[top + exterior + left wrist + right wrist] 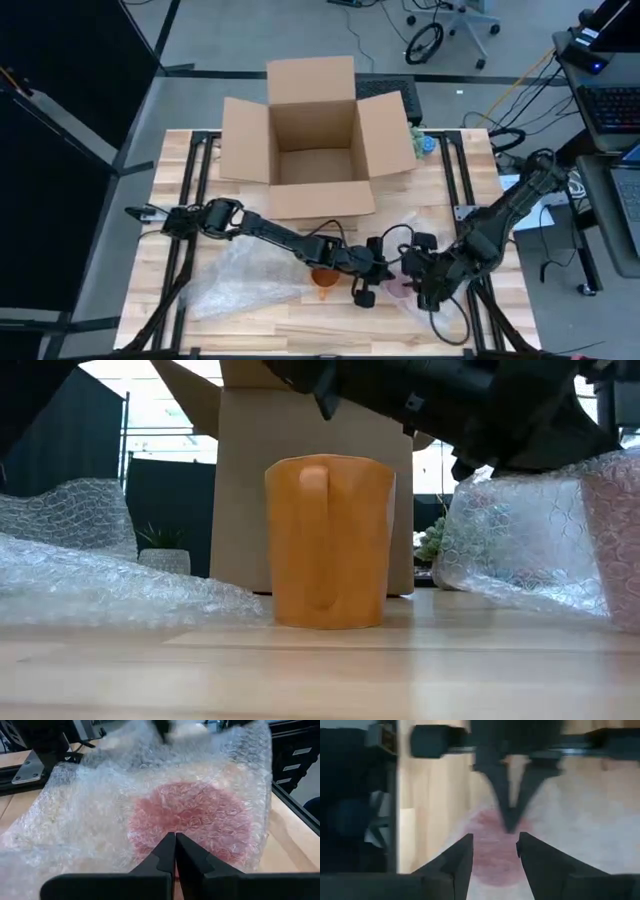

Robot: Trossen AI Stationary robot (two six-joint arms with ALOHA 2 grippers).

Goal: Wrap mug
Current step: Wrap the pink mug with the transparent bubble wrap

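A pink object [192,827] shows only as a blurred patch through the bubble wrap [100,815] over it; its shape cannot be told. In the low view both arms are cut off at the top edge. The right wrist view is blurred, and the left fingers [512,795] there look indistinct.

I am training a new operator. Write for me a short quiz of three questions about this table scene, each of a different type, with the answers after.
1. True or false: the orange mug is already covered in bubble wrap.
2. Which item does the left pincer point at? A) the cardboard box B) a pink object under bubble wrap C) the orange mug
3. Fill in: the right pincer has its fingers ____.

Key
1. False; it stands bare and upright on the table.
2. B
3. open
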